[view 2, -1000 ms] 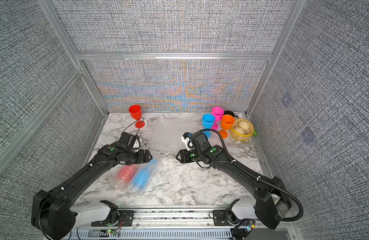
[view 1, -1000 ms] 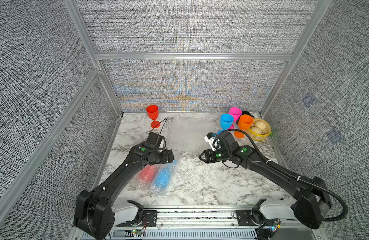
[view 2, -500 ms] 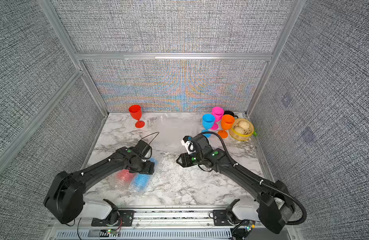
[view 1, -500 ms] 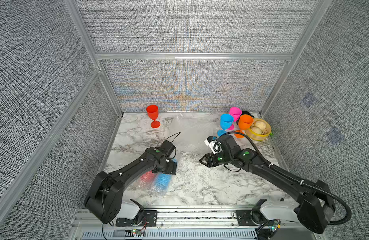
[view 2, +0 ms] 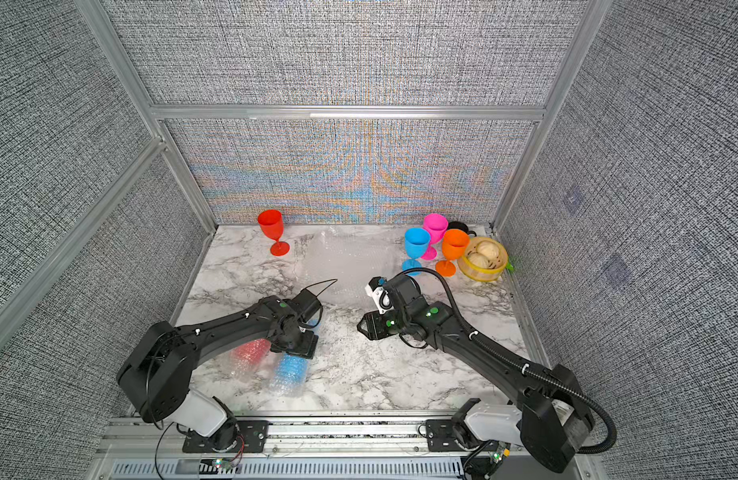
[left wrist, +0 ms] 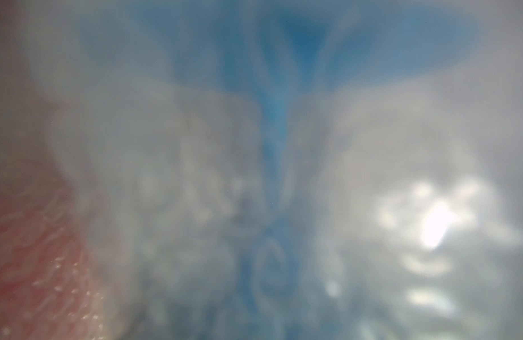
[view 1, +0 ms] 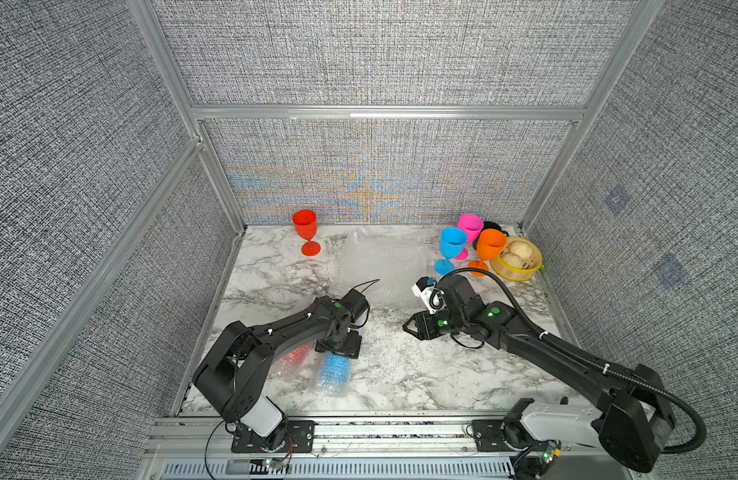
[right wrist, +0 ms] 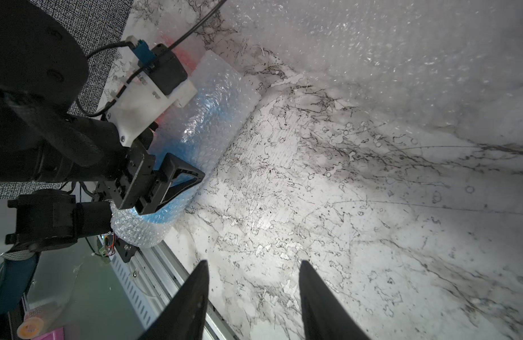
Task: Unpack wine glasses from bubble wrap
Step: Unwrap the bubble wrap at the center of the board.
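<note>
Lying flat beneath left gripper [view 1: 339, 348]: blue goblet [view 1: 334, 369], stem under the jaws, bowl poking out beyond; wrap [right wrist: 213, 117] cloudy, bubbled, all round it. Left clamped or not: cannot tell; right gripper [right wrist: 254, 265] agape, empty.

Left wrist view wholly blurred; wrapped red goblet [view 2: 250, 351] half hidden under left arm [view 2: 234, 326]

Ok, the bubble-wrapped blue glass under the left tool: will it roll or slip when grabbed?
Likely to roll: the wrapped blue glass lies on its side as a rounded cylinder on the smooth marble table. The bubble wrap looks soft and shiny, so the left tool may squash it or slide on it.
</note>
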Available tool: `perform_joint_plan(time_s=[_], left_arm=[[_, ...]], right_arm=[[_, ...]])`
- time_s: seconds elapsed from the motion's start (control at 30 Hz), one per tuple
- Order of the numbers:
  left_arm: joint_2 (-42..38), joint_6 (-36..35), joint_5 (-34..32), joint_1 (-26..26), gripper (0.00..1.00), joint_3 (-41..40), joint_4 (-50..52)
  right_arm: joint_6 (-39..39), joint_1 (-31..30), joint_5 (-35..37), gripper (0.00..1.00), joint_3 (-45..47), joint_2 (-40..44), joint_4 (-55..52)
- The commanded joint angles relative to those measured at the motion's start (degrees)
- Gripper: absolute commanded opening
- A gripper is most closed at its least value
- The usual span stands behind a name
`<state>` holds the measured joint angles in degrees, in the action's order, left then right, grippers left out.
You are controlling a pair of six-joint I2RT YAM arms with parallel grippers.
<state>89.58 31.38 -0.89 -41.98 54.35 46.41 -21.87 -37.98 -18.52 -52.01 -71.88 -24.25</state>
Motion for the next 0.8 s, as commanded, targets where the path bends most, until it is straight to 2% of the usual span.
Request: perform_joint_plan(time_s=[0.0,0.3,0.63,0.77], left_arm=[[-1.74,1.29,1.58,-0.30,0.74,1.21,1.70],[-4.53,2.29,3.38,-0.74,0.72,4.48,3.38],[3.36,1.76,6.63,-0.79,0.74,4.89,-0.98],[3.87,1.13,6.36,-0.74,0.75,4.62,-0.91]], right_arm=[[1.04,0.09,1.84,0.52,-0.45,0.65,-1.53],[0.57,2.03,4.46,0.52,0.02,3.51,-2.12],[-0.19,3.00,2.66,0.52,-0.44,1.71,-1.33],[0.01,3.02,1.04,0.52,0.27,1.53,-0.38]])
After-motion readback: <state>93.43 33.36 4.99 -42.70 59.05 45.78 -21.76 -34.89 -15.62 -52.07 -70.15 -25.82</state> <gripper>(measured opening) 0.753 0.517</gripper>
